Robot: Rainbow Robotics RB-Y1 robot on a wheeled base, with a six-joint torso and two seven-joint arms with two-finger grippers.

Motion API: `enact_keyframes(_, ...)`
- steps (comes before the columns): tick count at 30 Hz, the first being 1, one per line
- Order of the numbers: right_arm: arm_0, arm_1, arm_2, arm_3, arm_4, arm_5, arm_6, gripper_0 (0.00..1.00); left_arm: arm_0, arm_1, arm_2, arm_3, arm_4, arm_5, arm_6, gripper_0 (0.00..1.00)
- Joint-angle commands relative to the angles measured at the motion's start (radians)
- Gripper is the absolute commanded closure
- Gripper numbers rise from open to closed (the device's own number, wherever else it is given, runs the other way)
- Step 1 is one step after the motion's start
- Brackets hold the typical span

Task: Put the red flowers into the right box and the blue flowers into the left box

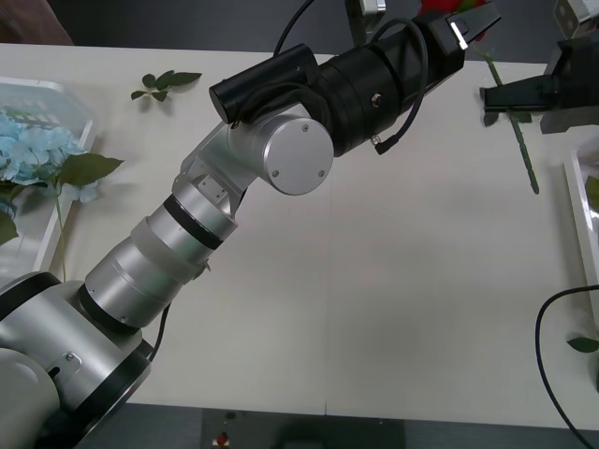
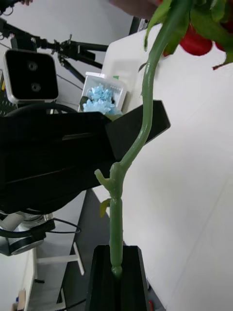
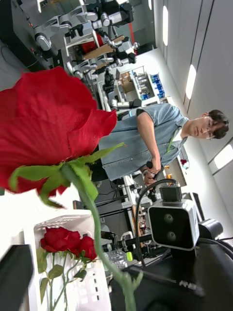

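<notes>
One of the red flowers (image 1: pixel 522 154) hangs over the table's far right, its bloom (image 3: pixel 46 131) close to my left wrist camera. My right gripper (image 1: pixel 496 98) is shut on the green stem (image 2: pixel 116 228) about midway along. My left gripper (image 1: pixel 468 26), reached across from the left, stands open beside the bloom, with one black finger (image 3: pixel 14 277) well off the stem. Two more red flowers (image 3: pixel 65 240) lie in the right box (image 1: pixel 576 201). The blue flowers (image 1: pixel 28 150) fill the left box (image 1: pixel 65 98) at the far left.
A loose leaf sprig (image 1: pixel 164 82) lies on the table at the back left. Another leaf (image 1: pixel 582 344) and a black cable (image 1: pixel 547 346) sit near the front right edge. My left arm (image 1: pixel 271 159) spans the table diagonally.
</notes>
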Motion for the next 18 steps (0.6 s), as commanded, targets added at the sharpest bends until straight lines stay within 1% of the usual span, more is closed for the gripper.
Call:
enact_keyframes(1, -0.025, -0.069, -0.013, -0.021, 0.054, -0.001, -0.038, 1.0, -0.039, 0.015, 0.012, -0.023, 0.0, -0.016, -0.005, 0.0)
enact_keyframes(7, -0.025, -0.147, -0.024, -0.021, 0.212, -0.001, -0.034, 1.0, -0.025, 0.025, -0.008, -0.021, -0.002, -0.01, -0.008, 0.0)
enact_keyframes(8, -0.025, -0.161, -0.025, -0.021, 0.252, -0.001, -0.034, 1.0, -0.025, 0.039, -0.008, -0.028, 0.0, 0.011, -0.008, 0.0)
enact_keyframes(10, -0.022, -0.181, -0.027, -0.021, 0.311, -0.001, -0.032, 1.0, -0.025, 0.055, 0.015, -0.054, 0.0, 0.099, -0.008, 0.0)
enact_keyframes(11, -0.017, -0.198, -0.027, -0.021, 0.357, 0.0, -0.031, 1.0, -0.025, 0.067, 0.052, -0.086, -0.008, 0.217, -0.012, 0.0)
enact_keyframes(12, -0.014, -0.204, -0.027, -0.021, 0.377, 0.0, -0.031, 1.0, -0.025, 0.07, 0.074, -0.1, -0.017, 0.274, -0.013, 0.0)
enact_keyframes(13, -0.011, -0.215, -0.028, -0.021, 0.406, -0.001, -0.031, 1.0, -0.027, 0.07, 0.108, -0.126, -0.037, 0.364, -0.016, 0.0)
enact_keyframes(15, 0.001, -0.242, -0.028, -0.021, 0.481, -0.001, -0.028, 1.0, -0.027, 0.07, 0.181, -0.201, -0.1, 0.591, -0.018, 0.0)
enact_keyframes(18, 0.029, -0.28, -0.03, -0.02, 0.558, -0.001, -0.02, 1.0, -0.027, 0.071, 0.22, -0.276, -0.141, 0.752, -0.018, 0.0)
